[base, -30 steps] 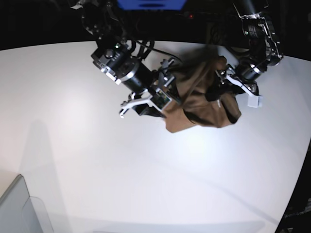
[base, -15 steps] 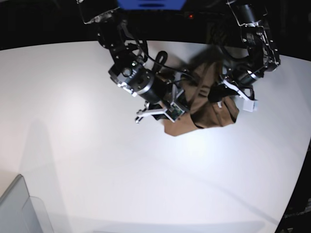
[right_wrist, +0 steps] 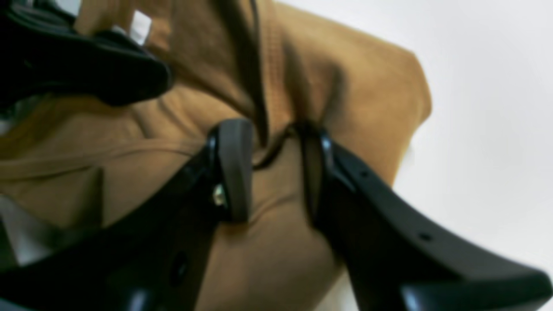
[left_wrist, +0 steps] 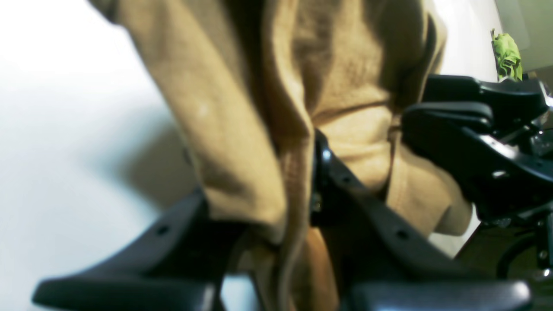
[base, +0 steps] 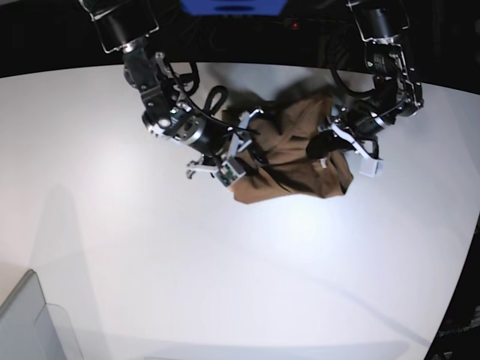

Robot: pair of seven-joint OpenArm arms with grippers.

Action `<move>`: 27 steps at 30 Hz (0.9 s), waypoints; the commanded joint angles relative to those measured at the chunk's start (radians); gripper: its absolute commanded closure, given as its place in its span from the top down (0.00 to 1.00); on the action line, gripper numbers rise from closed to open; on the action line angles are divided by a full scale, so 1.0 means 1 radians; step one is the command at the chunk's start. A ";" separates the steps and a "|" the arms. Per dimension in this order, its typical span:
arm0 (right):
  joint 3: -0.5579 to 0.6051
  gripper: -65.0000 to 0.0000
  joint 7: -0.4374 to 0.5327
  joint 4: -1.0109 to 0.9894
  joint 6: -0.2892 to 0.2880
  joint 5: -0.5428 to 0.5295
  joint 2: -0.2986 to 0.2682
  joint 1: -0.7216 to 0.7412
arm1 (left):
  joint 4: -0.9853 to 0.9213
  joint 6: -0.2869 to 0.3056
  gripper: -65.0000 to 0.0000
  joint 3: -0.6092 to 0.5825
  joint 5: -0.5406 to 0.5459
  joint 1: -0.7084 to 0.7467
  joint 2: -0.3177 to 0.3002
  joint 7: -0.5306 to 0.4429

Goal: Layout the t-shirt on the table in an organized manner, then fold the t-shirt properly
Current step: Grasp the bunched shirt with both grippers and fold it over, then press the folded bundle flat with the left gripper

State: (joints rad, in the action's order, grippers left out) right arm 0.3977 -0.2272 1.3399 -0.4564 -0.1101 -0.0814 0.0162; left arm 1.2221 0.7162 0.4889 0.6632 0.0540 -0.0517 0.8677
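The t-shirt was still bunched near the far edge of the surface, but it had been dragged slightly left as the right gripper swung outward. Only the left gripper was clamped on cloth, so spreading looked barely started.

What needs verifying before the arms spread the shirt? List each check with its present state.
1. Right gripper pinching the t-shirt: not yet, its fingers are part open at the cloth.
2. Left gripper pinching cloth: ok, fabric runs between the fingers.
3. Shirt laid out flat: not ok, it hangs bunched between both arms.
4. Bare table in front of the shirt for spreading: ok.
5. Neck tag position: ok, visible in the right wrist view.
6. Which shirt parts are gripped: cannot tell.
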 commanded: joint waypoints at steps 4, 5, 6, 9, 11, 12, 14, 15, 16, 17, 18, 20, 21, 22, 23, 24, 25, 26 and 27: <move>-0.003 0.28 0.068 -0.060 0.003 -0.043 -0.033 -0.011 | -0.003 -0.018 0.03 -0.003 -0.067 -0.018 -0.006 0.058; -0.003 0.28 0.084 -0.064 0.003 -0.041 -0.036 -0.015 | -0.003 -0.018 0.03 -0.003 -0.067 -0.019 -0.006 0.060; -0.003 0.28 0.093 -0.064 0.003 -0.041 -0.036 -0.015 | -0.003 -0.018 0.03 -0.003 -0.067 -0.019 -0.006 0.060; -0.004 0.29 0.114 -0.023 0.003 -0.043 -0.037 -0.031 | -0.003 -0.018 0.03 -0.003 -0.067 -0.033 -0.006 0.061; -0.046 0.29 0.121 0.072 0.003 -0.043 -0.037 -0.066 | -0.003 -0.018 0.03 -0.005 -0.067 -0.036 -0.006 0.061; -0.075 0.29 0.121 0.125 0.003 -0.043 -0.036 -0.084 | -0.003 -0.018 0.03 -0.005 -0.069 -0.038 -0.006 0.061; -0.125 0.29 0.119 0.211 0.005 -0.043 -0.030 -0.112 | -0.003 -0.018 0.03 -0.005 -0.069 -0.039 -0.007 0.061; -0.147 0.29 0.113 0.246 0.005 -0.043 -0.025 -0.121 | -0.003 -0.018 0.03 -0.008 -0.069 -0.039 -0.009 0.061; -0.171 0.29 0.110 0.275 0.005 -0.043 -0.019 -0.132 | -0.003 -0.018 0.03 -0.022 -0.069 -0.039 -0.023 0.061; -0.194 0.29 0.111 0.295 0.005 -0.043 -0.018 -0.141 | -0.003 -0.018 0.02 -0.048 -0.069 -0.041 -0.037 0.057; -0.219 0.29 0.111 0.312 0.005 -0.043 -0.018 -0.150 | -0.003 -0.018 0.02 -0.091 -0.069 -0.052 -0.052 0.052; -0.271 0.29 0.111 0.327 0.005 -0.043 -0.018 -0.158 | -0.003 -0.018 0.02 -0.193 -0.069 -0.073 -0.098 0.051; -0.297 0.29 0.111 0.327 0.005 -0.043 -0.018 -0.160 | -0.003 -0.018 0.02 -0.259 -0.072 -0.084 -0.119 0.051; -0.319 0.29 0.110 0.324 0.005 -0.043 -0.018 -0.164 | -0.003 -0.018 0.02 -0.309 -0.089 -0.098 -0.141 0.051; -0.340 0.29 0.110 0.324 0.005 -0.043 -0.019 -0.170 | -0.003 -0.018 0.02 -0.361 -0.119 -0.119 -0.158 0.051; -0.362 0.29 0.110 0.324 0.005 -0.043 -0.019 -0.177 | -0.003 -0.018 0.02 -0.402 -0.151 -0.138 -0.168 0.051; -0.382 0.29 0.110 0.324 0.005 -0.043 -0.019 -0.178 | -0.005 -0.018 0.02 -0.437 -0.187 -0.154 -0.175 0.051; -0.398 0.29 0.110 0.324 0.005 -0.043 -0.019 -0.178 | -0.005 -0.018 0.02 -0.470 -0.230 -0.174 -0.178 0.051; -0.412 0.29 0.110 0.324 0.005 -0.043 -0.019 -0.180 | -0.005 -0.018 0.02 -0.500 -0.280 -0.196 -0.178 0.051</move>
State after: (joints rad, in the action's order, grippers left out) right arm -0.0158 -0.1452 1.6432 -0.4484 -0.1387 -0.0998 -0.1726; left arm 1.2198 0.7124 -0.0078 0.4549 -0.1413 -0.2245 0.8661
